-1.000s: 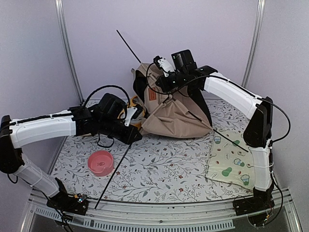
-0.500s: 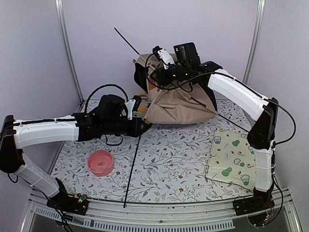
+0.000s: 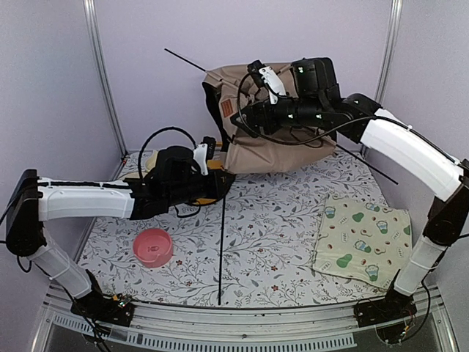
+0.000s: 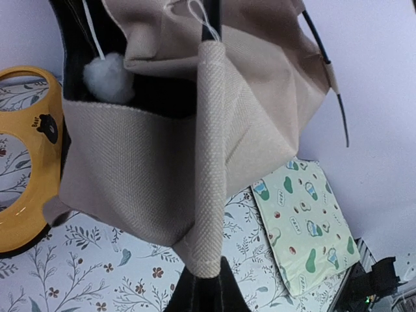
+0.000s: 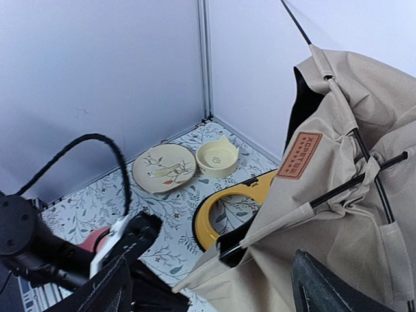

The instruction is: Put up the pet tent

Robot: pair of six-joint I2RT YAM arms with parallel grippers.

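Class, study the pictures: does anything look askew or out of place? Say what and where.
The pet tent sags crumpled at the back, not standing; one black pole juts out of it toward the near edge.

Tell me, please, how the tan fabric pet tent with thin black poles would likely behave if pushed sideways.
The tan fabric pet tent would probably sag and fold rather than slide whole: its cloth hangs creased. Its thin black poles jut out long, so may whip. Pinched only at the woven corner sleeve by the left gripper, it might pivot there.
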